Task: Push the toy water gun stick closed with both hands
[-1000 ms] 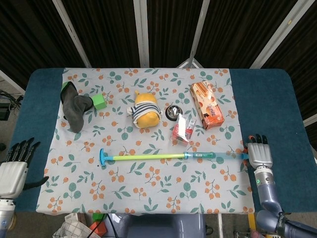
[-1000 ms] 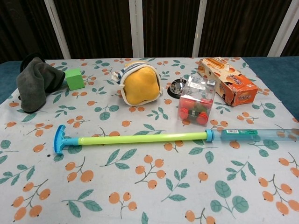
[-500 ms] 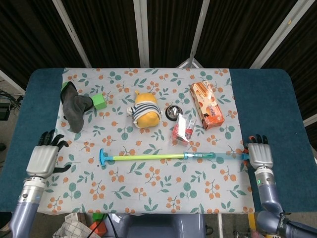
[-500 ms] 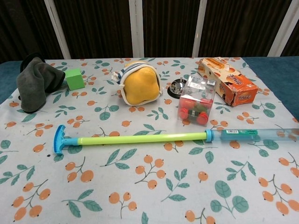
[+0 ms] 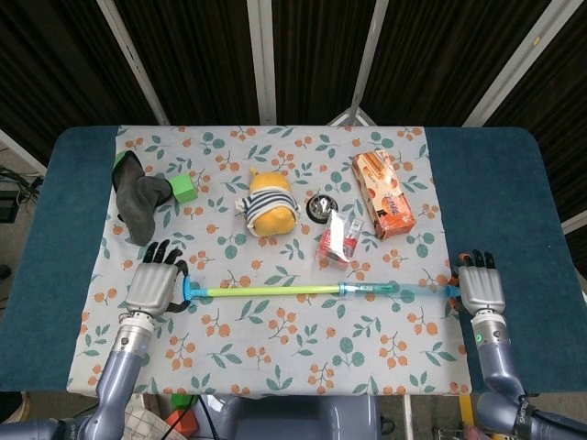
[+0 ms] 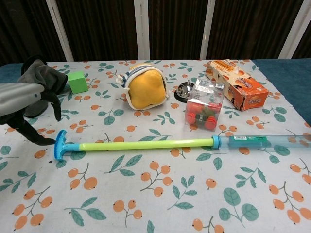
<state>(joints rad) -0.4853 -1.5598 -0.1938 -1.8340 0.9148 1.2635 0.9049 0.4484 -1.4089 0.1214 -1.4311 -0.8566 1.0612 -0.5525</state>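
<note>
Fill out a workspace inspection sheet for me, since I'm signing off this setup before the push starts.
Surface: table, blue, under a floral tablecloth.
Job's things: toy water gun stick lies flat, green rod extended out of its clear barrel.
Clutter: grey cloth, green cube, yellow plush toy, small metal bell, clear box of toy cars, orange carton.
Hands: left hand at the stick's blue T-handle, fingers apart; right hand at the barrel end, holding it.
Cables: dark cables off the table's left edge.
Surroundings: dark slatted wall with white posts.
</note>
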